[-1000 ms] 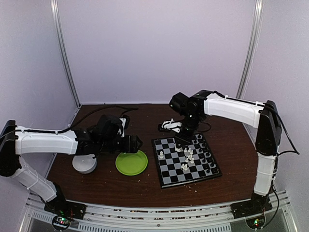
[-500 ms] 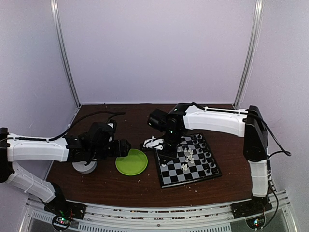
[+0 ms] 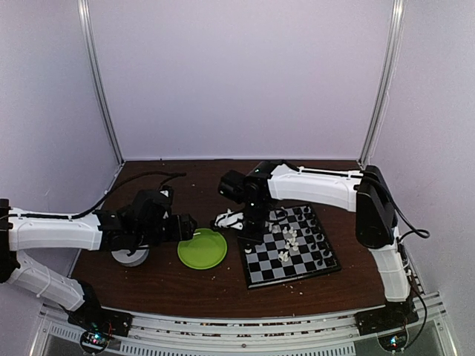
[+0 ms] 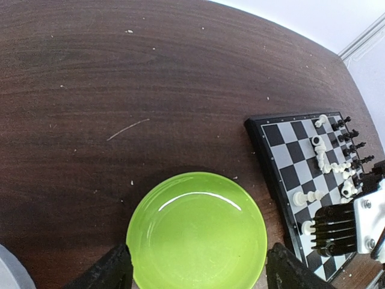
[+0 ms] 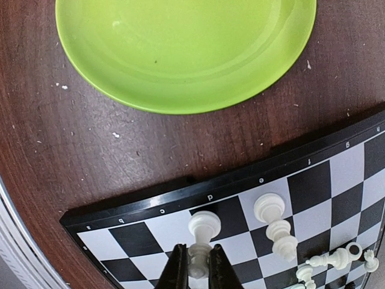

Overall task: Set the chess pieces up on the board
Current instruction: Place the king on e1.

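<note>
Item, far left: pale grey round bowl [image 3: 130, 254] on the dark brown wooden worktop [image 4: 120, 90], beneath the left arm; contents not visible. Item: left hand [image 3: 187, 227], black fingers spread wide and holding nothing, hovering at the left rim of the round lime-green plastic plate [image 4: 198, 235]. The plate is bare, so this hand is judged to be parked clear of the work. Item: right hand [image 5: 197, 271], fingers pinched tight on a small white plastic pawn [image 5: 203, 226], held low over a dark square in the board's left edge row. This is judged a placement in hand; whether the base touches the square cannot be told. Item: small square checkerboard of black and light-grey squares with a thin black border [image 5: 337, 174], lying askew just right of the plate and apart from it. Item: other tiny white and black plastic chess pieces [image 3: 291, 239], bunched mid-board and toward the right side, several toppled. One white piece [image 5: 269, 208] stands close beside the pinching fingers and could be knocked on release. Sundry: pale crumbs [image 5: 114, 135] scattered over the worktop.
</note>
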Controlling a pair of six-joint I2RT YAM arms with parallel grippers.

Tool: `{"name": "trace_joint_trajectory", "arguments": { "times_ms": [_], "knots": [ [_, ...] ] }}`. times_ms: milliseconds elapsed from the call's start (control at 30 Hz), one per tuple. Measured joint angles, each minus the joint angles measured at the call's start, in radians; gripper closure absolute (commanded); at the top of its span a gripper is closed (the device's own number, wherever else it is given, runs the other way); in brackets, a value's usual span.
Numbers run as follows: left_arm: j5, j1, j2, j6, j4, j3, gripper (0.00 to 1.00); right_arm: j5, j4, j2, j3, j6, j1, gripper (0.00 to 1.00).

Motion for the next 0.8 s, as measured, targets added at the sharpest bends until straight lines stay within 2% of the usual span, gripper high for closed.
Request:
{"name": "trace_joint_trajectory", "arguments": {
  "times_ms": [633, 800],
  "knots": [
    [0.006, 0.000, 0.001, -0.002, 0.001, -0.002, 0.21, 0.002, -0.006, 0.021, 0.010, 0.003, -0.026, 0.89],
    [0.008, 0.000, 0.005, -0.002, 0.002, -0.002, 0.22, -0.006, -0.013, 0.033, 0.026, 0.004, -0.031, 0.85]
  ]
}}
